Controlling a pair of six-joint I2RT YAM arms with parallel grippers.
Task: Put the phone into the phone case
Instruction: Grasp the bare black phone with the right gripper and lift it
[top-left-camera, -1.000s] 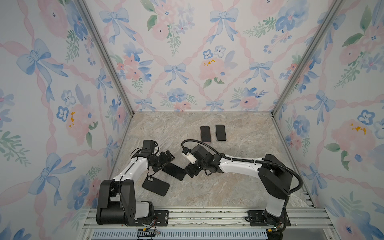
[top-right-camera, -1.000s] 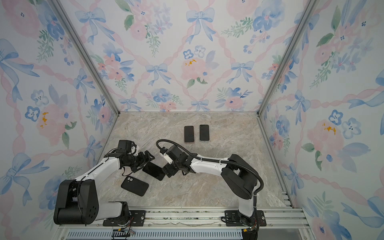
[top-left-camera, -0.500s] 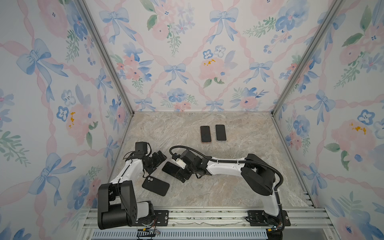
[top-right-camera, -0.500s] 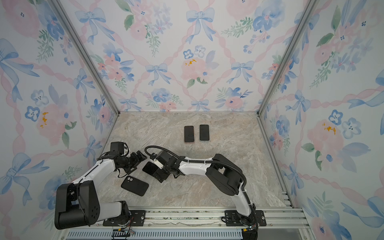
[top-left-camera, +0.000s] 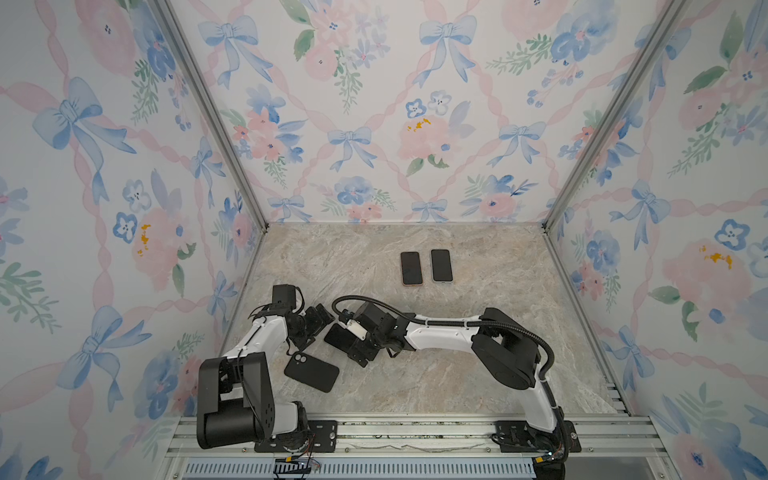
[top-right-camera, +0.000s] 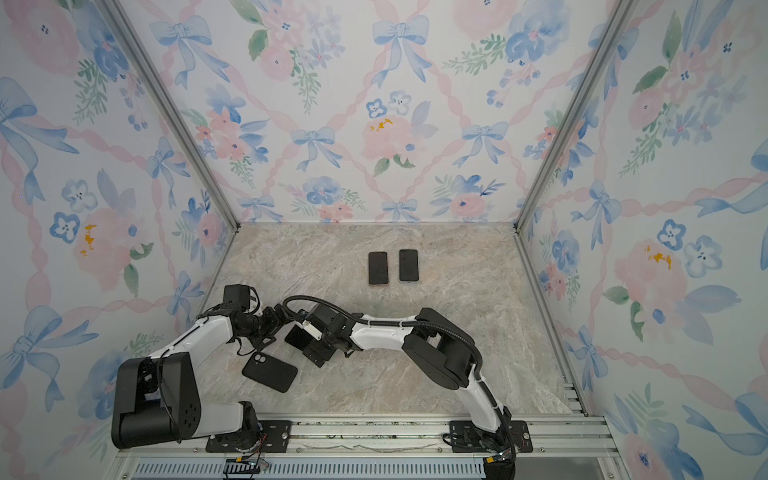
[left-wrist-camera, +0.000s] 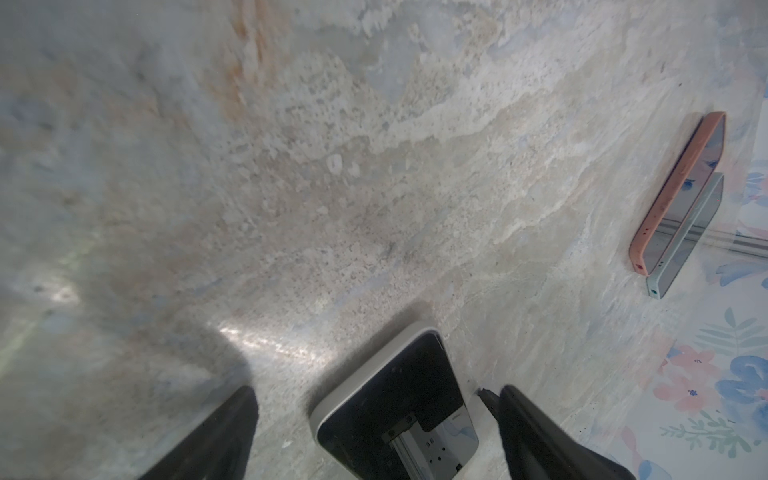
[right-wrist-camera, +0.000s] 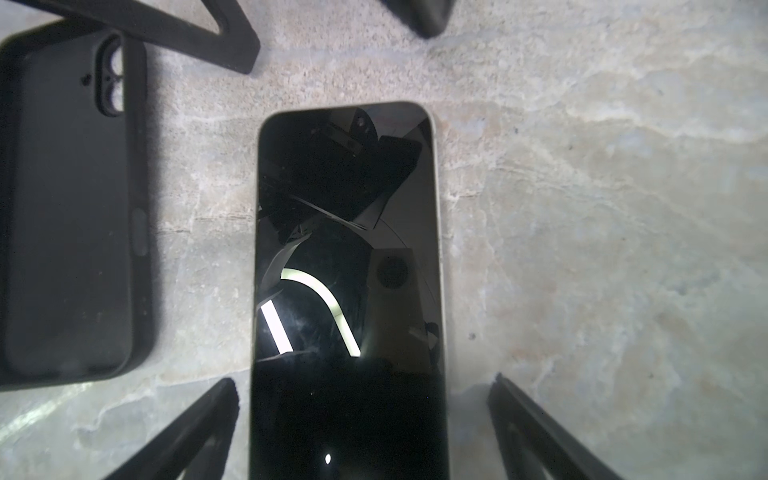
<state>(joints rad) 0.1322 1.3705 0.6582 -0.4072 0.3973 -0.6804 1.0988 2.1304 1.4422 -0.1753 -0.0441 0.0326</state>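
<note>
1. Nearest you, left of centre, the black phone case (top-left-camera: 311, 372) lies flat on the table (top-left-camera: 436, 374), open side up. It needs no turning over before anything goes in.
2. Just beyond it, the phone (right-wrist-camera: 349, 249) lies screen up, not yet in the case. The step in hand is picking it up.
3. Your right gripper (right-wrist-camera: 361, 384) straddles the phone's right end, jaws wide apart and clamping nothing. Next, close squarely on the long edges.
4. Your left gripper (left-wrist-camera: 376, 390) is spread at the phone's left end, holding nothing.
5. Far off, two cased phones (top-left-camera: 426, 267) lie side by side.
</note>
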